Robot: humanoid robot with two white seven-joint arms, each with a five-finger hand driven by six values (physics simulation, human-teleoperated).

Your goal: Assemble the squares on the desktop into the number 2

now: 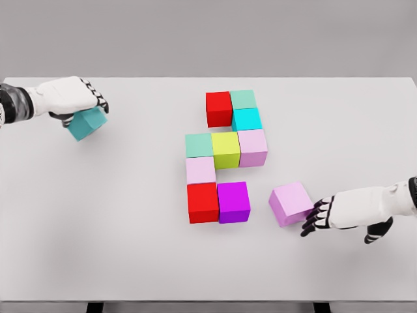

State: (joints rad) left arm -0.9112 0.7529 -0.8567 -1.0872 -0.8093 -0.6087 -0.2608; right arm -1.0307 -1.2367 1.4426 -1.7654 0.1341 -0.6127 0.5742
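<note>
Nearest item: right hand (319, 217), arm entering from the right edge, dark fingers spread and touching the right side of a loose lilac cube (291, 203); nothing gripped; this cube sits tilted, just right of the main group and apart from it

Desk (117, 228): white, flat, carrying all cubes

Main group, centre of desk, cubes touching in rows:
- top row: red cube (219, 108), mint cube (243, 99) to its right
- below mint: cyan cube (247, 119)
- middle row, left to right: green cube (199, 145), yellow-green cube (226, 149), pale pink cube (253, 147)
- below green: light pink cube (201, 170)
- bottom row: second red cube (202, 202), purple cube (233, 201) to its right

Left hand (78, 101): far left of desk, arm entering from the left edge, fingers closed over the top of a teal cube (86, 124); whether that cube rests on the desk or is lifted cannot be told; well apart from the main group
</note>
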